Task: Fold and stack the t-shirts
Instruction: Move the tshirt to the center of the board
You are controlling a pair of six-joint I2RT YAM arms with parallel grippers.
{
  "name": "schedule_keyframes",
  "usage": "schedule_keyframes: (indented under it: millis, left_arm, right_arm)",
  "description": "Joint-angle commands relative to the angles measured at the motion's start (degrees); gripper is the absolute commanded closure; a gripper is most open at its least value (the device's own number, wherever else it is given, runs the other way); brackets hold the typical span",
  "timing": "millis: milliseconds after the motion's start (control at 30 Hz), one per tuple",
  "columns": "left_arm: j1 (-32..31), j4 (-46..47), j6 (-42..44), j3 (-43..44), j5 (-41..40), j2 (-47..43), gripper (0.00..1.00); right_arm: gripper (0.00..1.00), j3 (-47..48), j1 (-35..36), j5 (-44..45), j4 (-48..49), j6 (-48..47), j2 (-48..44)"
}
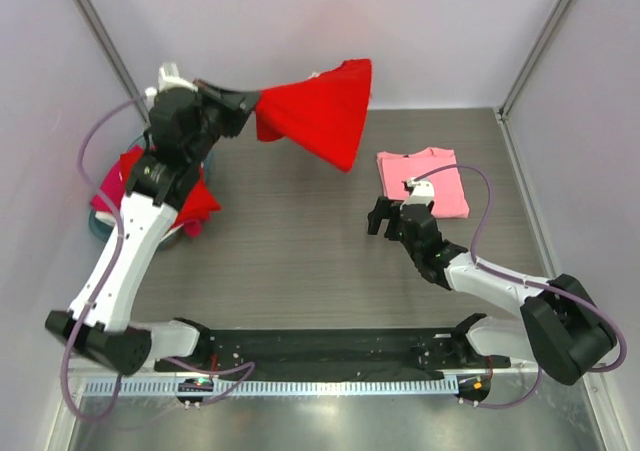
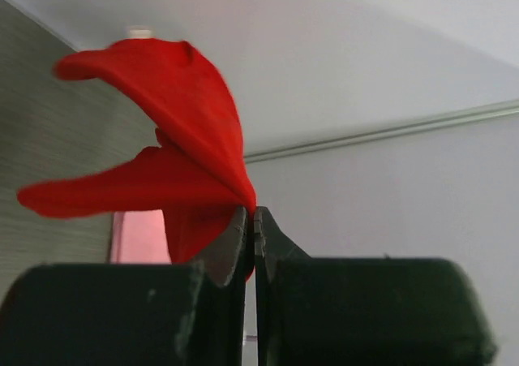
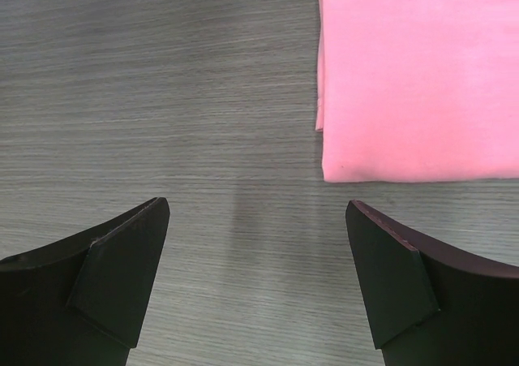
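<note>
Top external: left gripper (image 1: 258, 104) pinches the red t-shirt (image 1: 325, 111), lifted off the table (image 1: 290, 241); right gripper (image 3: 255, 212) hangs wide open, empty, beside the folded pink t-shirt (image 3: 422, 74).

Table (image 1: 300, 241): grey wood-grain top, matte, also seen in the right wrist view (image 3: 162, 98). Pale walls (image 1: 300, 31) on three sides, with metal corner posts (image 1: 540, 41) at the rear. Teal basin (image 1: 91, 228) at the left edge, only a sliver of rim showing. Black base plate (image 1: 320, 343) along the near edge, and a white ribbed strip (image 1: 300, 385) just in front of it.
</note>
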Motion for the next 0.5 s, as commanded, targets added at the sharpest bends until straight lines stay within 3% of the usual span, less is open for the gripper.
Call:
schedule_keyframes:
  millis: [0, 100, 133, 267, 467]
  left_arm:
    - [0.3, 4.2, 0.4, -16.0, -6.2, -8.3, 0.95]
    - [0.9, 4.6, -1.5, -29.4, -6.1, -12.1, 0.09]
    - [1.3, 2.7, -0.7, -30.8, -5.7, -12.2, 0.00]
    - [1.9, -3.4, 9.0, -29.8, -7.8, -8.7, 0.00]
    - [2.7, -17.0, 17.9, -19.7, -21.9, 0.5, 0.00]
  right_arm:
    - [0.04, 0.7, 0.1, 2.7, 1.1, -0.5, -2.7]
    - [0.04, 0.4, 0.1, 3.5, 1.1, -0.3, -3.2]
    - [0.04, 0.2, 0.1, 3.8, 1.1, -0.2, -3.2]
    - [0.04, 0.4, 0.1, 3.5, 1.3, 0.1, -2.7]
    - [0.04, 0.9, 0.1, 2.8, 1.3, 0.1, -1.9]
